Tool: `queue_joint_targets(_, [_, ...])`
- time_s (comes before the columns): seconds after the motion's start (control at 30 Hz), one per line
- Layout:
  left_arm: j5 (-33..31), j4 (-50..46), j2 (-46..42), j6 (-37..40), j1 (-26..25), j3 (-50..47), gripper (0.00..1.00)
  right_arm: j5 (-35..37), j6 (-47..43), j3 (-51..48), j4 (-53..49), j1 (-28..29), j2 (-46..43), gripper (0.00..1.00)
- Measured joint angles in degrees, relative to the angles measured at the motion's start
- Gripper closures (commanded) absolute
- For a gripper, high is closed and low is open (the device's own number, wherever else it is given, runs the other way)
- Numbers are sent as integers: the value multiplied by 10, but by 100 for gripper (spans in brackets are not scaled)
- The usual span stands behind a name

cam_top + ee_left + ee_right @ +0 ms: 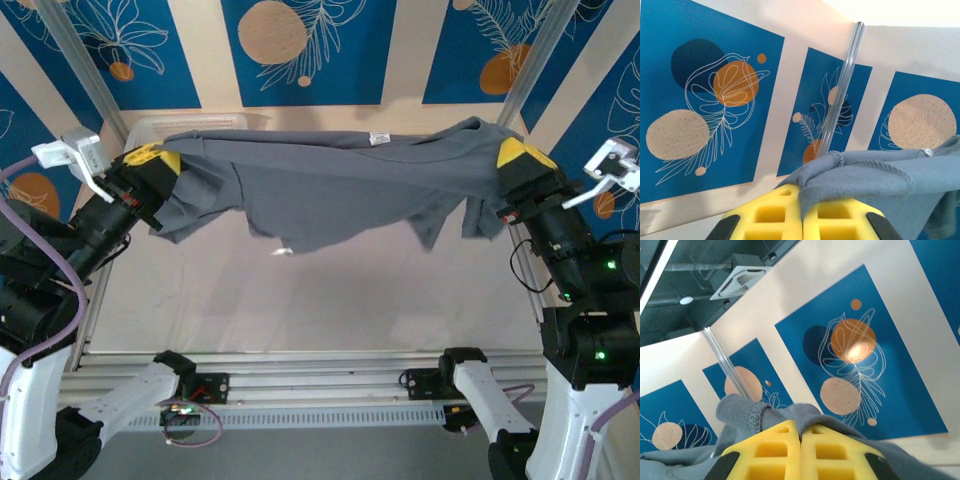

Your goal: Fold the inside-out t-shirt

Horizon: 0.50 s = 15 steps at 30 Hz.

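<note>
Between my left hand [152, 158] and right hand [520, 154], I am holding the inside-out t-shirt [330, 190], its length spanning them, each hand pinching fabric.

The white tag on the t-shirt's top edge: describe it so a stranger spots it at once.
The dark grey t-shirt hangs stretched between the left gripper and the right gripper. The tag sits on its taut upper edge, just right of the middle. The other white label dangles below the lower hem, further left.
</note>
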Motion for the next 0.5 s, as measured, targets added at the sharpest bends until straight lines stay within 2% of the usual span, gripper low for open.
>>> queue_joint_targets(0.13, [-3, -12, 0, 14, 0, 1, 100, 0, -7, 38, 0, 0, 1, 100])
queue_joint_targets(0.3, [-51, -26, 27, 37, 0, 16, 100, -1, -8, 35, 5, 0, 16, 100])
queue_joint_targets(0.43, [-101, -35, 105, 55, 0, 47, 100, 9, -11, -5, 4, 0, 68, 100])
queue_joint_targets(0.5, [-123, -34, 164, 61, 2, 54, 100, 28, -18, -18, -10, 0, 126, 100])
